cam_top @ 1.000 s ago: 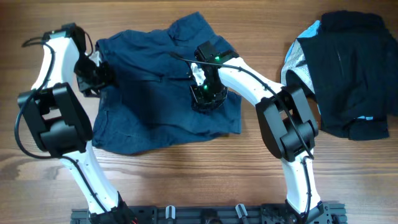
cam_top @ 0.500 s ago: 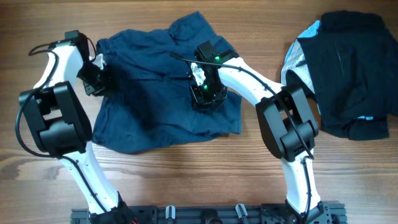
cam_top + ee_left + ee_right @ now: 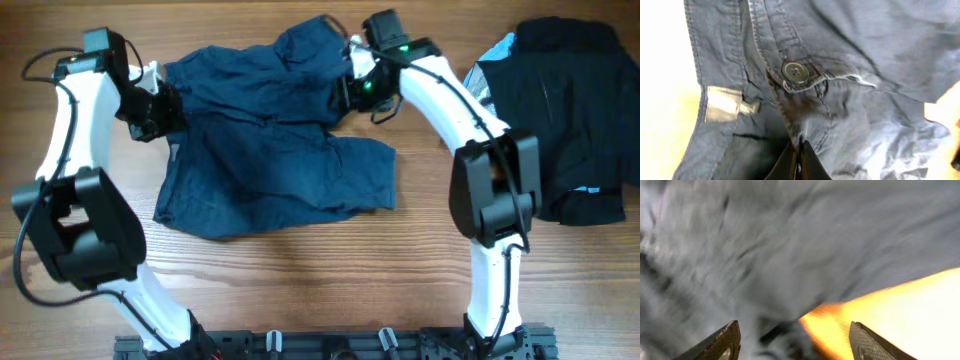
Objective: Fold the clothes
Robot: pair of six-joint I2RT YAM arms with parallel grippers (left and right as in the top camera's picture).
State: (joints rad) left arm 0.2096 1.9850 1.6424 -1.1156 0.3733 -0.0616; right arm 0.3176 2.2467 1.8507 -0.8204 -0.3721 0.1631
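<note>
The navy-blue shorts (image 3: 270, 150) lie spread on the wooden table in the overhead view. My left gripper (image 3: 158, 108) sits at their left edge, shut on a fold of the cloth. In the left wrist view its fingertips (image 3: 799, 161) pinch the navy cloth just below the waistband button (image 3: 795, 72), beside a white label (image 3: 722, 104). My right gripper (image 3: 352, 88) hovers at the shorts' far right edge. In the blurred right wrist view this right gripper (image 3: 795, 345) stands open over navy cloth and bare table, with nothing between its fingers.
A black garment (image 3: 565, 110) lies at the right of the table on a grey, light-blue-edged piece (image 3: 488, 62). Bare wood (image 3: 320, 280) runs along the front. The arms' bases (image 3: 330, 345) stand at the front edge.
My left gripper has shut on the shorts' left edge. My right gripper has let go of the middle of the shorts, opened and moved to their far right edge. The right leg now lies flatter.
</note>
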